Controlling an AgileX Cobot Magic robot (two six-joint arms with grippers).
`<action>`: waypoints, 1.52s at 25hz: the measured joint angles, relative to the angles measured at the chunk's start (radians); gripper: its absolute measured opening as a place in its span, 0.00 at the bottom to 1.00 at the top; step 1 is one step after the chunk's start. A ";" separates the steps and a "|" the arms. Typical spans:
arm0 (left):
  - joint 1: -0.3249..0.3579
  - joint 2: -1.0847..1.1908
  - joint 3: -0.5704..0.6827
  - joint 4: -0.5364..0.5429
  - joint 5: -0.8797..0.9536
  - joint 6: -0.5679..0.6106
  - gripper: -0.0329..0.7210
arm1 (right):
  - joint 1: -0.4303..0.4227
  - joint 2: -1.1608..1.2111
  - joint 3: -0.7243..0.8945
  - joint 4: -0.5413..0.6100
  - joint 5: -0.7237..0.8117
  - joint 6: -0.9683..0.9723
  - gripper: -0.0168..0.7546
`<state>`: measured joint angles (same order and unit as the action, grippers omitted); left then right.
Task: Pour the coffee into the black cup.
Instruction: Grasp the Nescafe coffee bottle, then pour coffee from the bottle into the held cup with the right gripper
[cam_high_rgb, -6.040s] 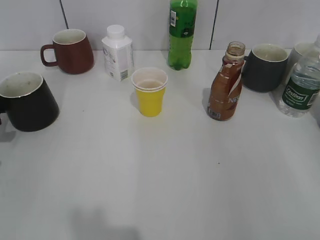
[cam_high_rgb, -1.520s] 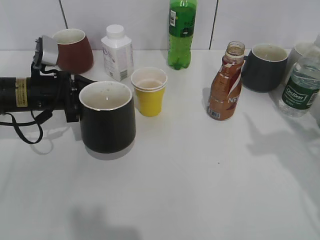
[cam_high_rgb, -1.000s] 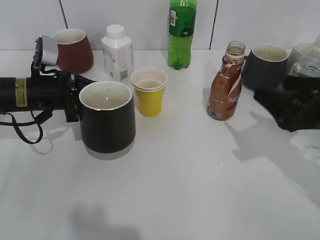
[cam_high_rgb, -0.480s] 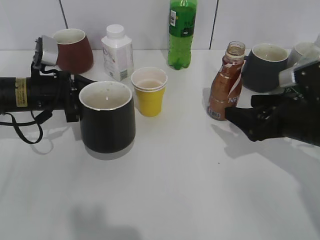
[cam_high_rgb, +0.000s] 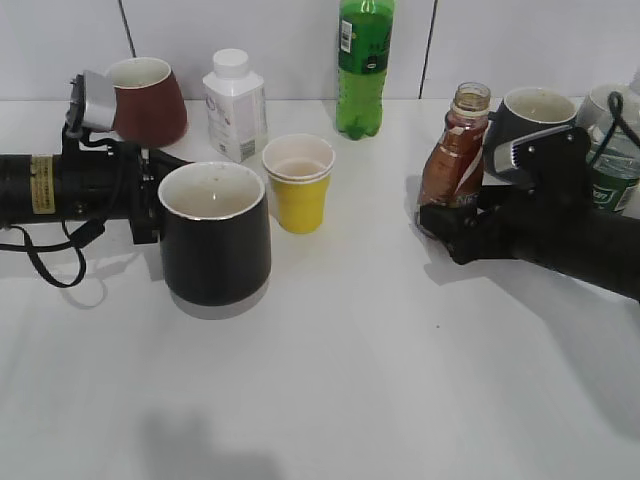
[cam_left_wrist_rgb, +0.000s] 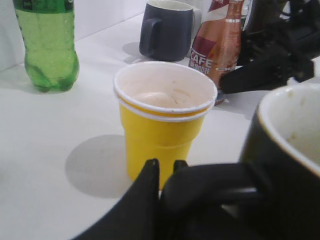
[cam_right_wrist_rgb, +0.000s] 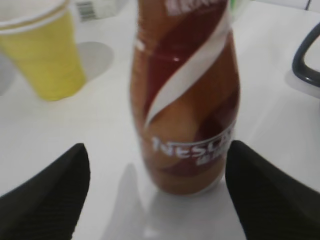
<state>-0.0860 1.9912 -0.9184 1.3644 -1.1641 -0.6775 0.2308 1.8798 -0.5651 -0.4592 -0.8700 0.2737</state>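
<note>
A white tabletop (cam_high_rgb: 330, 380) holds drinks and mugs. At about 9 o'clock, the left gripper (cam_high_rgb: 150, 205) is clamped on the handle (cam_left_wrist_rgb: 210, 182) of the black cup (cam_high_rgb: 214, 245), which is held upright above the table with its whitish inside showing. Just past the cup toward 12 o'clock sits a yellow paper cup (cam_high_rgb: 299, 182), near it but not touching.

At about 3 o'clock, the coffee bottle (cam_high_rgb: 452, 165), brown-labelled and uncapped, stands upright. The right gripper (cam_high_rgb: 445, 228) is at its base with its fingers (cam_right_wrist_rgb: 47, 192) spread wide, one on either side of the bottle; the wrist view shows gaps between both fingers and the label, so nothing is gripped.

Along the back wall, from 11 to 2 o'clock: a maroon mug (cam_high_rgb: 145, 100), a small white bottle (cam_high_rgb: 235, 107), a green soda bottle (cam_high_rgb: 363, 68), a dark grey mug (cam_high_rgb: 530, 120), and a water bottle (cam_high_rgb: 608, 175) partly hidden behind the right arm.
</note>
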 joint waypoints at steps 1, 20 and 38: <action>0.000 0.000 0.000 -0.001 0.000 0.000 0.11 | 0.000 0.017 -0.015 0.004 -0.011 -0.003 0.88; 0.000 0.000 0.000 -0.003 0.000 0.000 0.11 | 0.001 0.096 -0.091 -0.018 -0.125 -0.009 0.73; -0.182 0.001 -0.107 -0.044 0.002 0.000 0.11 | 0.001 -0.289 -0.087 -0.220 0.122 -0.124 0.73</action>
<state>-0.2677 1.9921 -1.0254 1.3204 -1.1620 -0.6775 0.2320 1.5907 -0.6518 -0.6790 -0.7484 0.1497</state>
